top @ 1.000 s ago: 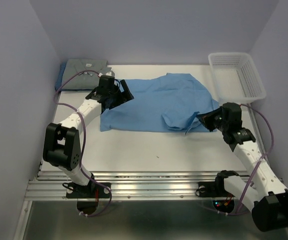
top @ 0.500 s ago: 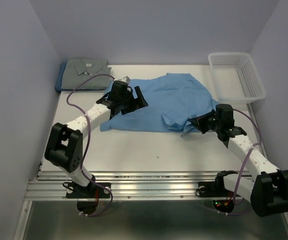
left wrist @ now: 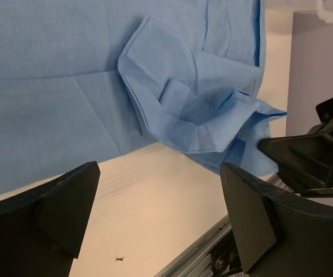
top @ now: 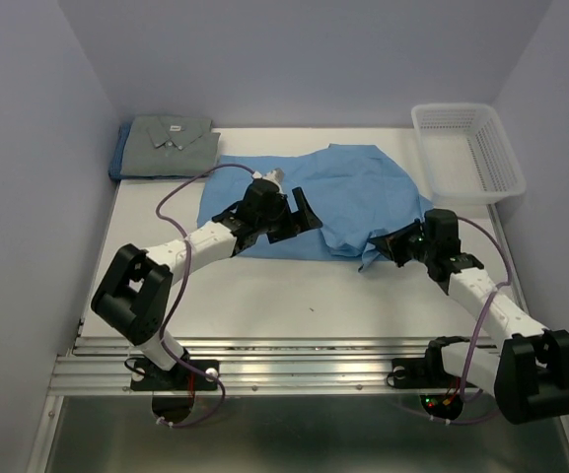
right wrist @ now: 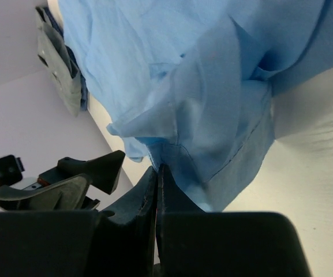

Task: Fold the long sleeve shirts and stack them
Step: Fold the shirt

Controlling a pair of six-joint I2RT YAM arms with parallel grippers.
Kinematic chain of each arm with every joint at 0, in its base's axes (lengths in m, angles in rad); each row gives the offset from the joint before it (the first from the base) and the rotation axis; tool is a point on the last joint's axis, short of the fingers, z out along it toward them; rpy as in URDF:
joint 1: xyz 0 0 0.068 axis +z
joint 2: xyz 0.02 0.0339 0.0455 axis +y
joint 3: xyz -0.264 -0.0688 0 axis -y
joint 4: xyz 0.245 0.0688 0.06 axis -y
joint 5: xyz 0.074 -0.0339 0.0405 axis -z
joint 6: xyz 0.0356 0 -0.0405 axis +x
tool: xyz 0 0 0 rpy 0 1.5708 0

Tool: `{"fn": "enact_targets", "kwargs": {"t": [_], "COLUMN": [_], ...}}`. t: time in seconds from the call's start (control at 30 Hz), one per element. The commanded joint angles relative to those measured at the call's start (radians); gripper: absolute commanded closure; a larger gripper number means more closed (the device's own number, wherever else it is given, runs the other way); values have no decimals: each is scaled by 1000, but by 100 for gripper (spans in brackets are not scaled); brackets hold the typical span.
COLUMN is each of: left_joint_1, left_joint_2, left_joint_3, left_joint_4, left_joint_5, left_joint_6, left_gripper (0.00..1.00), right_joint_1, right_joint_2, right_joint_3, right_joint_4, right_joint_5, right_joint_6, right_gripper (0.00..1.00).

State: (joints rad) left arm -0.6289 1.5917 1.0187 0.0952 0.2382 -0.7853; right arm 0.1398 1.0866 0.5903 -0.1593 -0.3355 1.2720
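A light blue shirt (top: 348, 187) lies spread across the middle of the table. My left gripper (top: 294, 215) hovers open and empty over its near edge. In the left wrist view the gripper (left wrist: 160, 222) is above bare table, with the shirt (left wrist: 68, 81) and its bunched fold just beyond. My right gripper (top: 388, 244) is shut on the shirt's near right corner. In the right wrist view the gripper (right wrist: 157, 172) pinches the cloth (right wrist: 206, 98), which hangs bunched from it. A folded grey shirt (top: 171, 141) lies at the back left on a darker blue one (top: 118, 163).
A white mesh basket (top: 452, 106) stands at the back right corner. Bare table (top: 264, 286) lies in front of the shirt. Walls close in on the left, back and right. A metal rail (top: 284, 360) runs along the near edge.
My left arm has swung right and nearer, from the shirt's left end to its near middle edge, staying open. My right gripper has shifted slightly left, drawing the pinched cloth with it.
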Motion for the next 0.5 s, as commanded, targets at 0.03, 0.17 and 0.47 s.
{"fn": "enact_targets", "kwargs": {"t": [0.03, 0.17, 0.47], "left_joint_1": [-75, -109, -265], "left_joint_2": [-44, 3, 53], "left_joint_3": [3, 18, 49], "left_joint_4": [92, 90, 123], "left_joint_5": [-30, -17, -11], "left_joint_6": [-57, -81, -49], "left_gripper": [1, 1, 1], "right_joint_1": [9, 9, 9], "right_joint_2": [16, 22, 6], "right_joint_3": [-99, -141, -103], "right_joint_4": [135, 147, 163], "right_joint_5": [-83, -109, -82], "right_joint_6": [33, 32, 23], "right_gripper": [99, 99, 64]}}
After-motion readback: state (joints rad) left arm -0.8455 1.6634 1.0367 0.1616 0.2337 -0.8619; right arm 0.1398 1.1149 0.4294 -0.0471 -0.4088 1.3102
